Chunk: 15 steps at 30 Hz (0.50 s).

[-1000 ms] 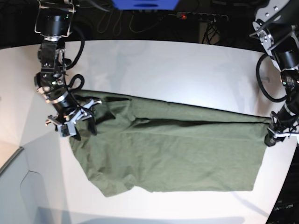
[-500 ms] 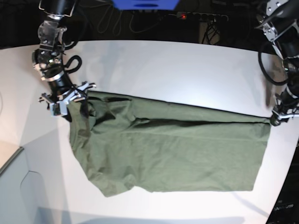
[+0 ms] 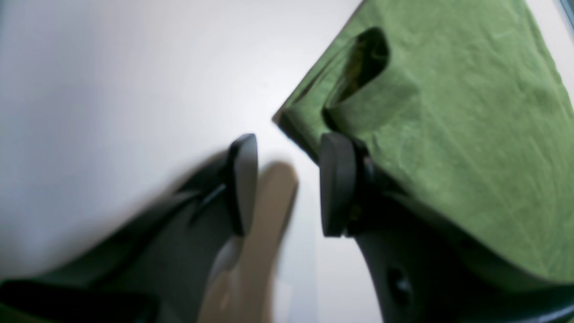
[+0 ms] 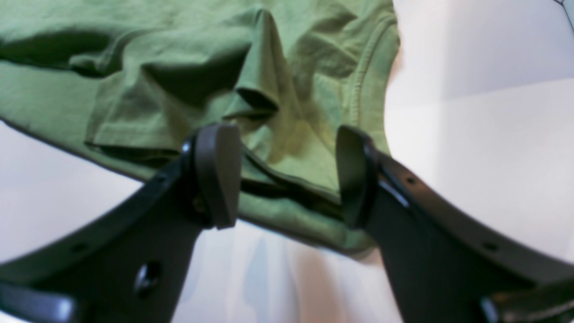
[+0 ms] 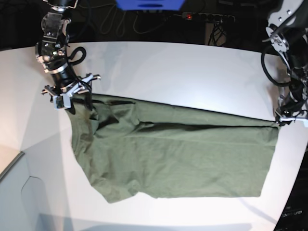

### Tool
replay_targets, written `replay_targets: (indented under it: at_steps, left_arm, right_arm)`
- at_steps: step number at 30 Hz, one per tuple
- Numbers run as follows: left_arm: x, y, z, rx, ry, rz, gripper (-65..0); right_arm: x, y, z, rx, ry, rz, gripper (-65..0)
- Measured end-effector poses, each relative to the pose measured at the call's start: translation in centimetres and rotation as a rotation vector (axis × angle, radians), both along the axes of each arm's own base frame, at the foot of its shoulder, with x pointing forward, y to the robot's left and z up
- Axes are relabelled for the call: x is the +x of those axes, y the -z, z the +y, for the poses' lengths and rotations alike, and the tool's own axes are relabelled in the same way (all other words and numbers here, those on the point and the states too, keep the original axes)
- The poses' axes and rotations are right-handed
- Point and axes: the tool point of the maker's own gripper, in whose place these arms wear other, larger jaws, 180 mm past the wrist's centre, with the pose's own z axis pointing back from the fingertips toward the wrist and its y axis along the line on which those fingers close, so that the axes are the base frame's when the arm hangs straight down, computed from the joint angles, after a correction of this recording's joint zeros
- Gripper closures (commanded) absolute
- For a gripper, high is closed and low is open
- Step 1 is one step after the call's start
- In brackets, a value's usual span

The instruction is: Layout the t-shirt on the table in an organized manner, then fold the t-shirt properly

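The wrinkly olive-green cotton t-shirt lies spread across the broad white counter, folded along its far edge. The right gripper hovers over the collar-end corner, its black fingers apart and empty. The left gripper sits just off the hem-end corner, fingers parted, holding nothing.

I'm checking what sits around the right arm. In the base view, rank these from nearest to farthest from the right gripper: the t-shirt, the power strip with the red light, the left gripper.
From the right gripper, at the view's upper left:
1. The t-shirt: its near corner lies just below the jaws.
2. The power strip: beyond the table's far edge, top centre.
3. The left gripper: at the shirt's opposite end, far right.
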Motion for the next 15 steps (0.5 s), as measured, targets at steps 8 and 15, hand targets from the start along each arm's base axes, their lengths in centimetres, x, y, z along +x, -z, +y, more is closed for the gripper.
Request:
replay_targets:
  at_steps: [8,15]
  left_arm:
    - [0.4,0.0,0.0,0.002,-0.023,-0.031,-22.5]
    - [1.2,0.5,-2.1,-0.03,-0.008,-0.039,-22.5]
  right_arm:
    - [-0.7,-0.3,-0.3,-0.022,-0.001,0.001,-33.6]
    - [-1.4,-0.1,-0.7,-0.024,0.011,0.009,-33.6]
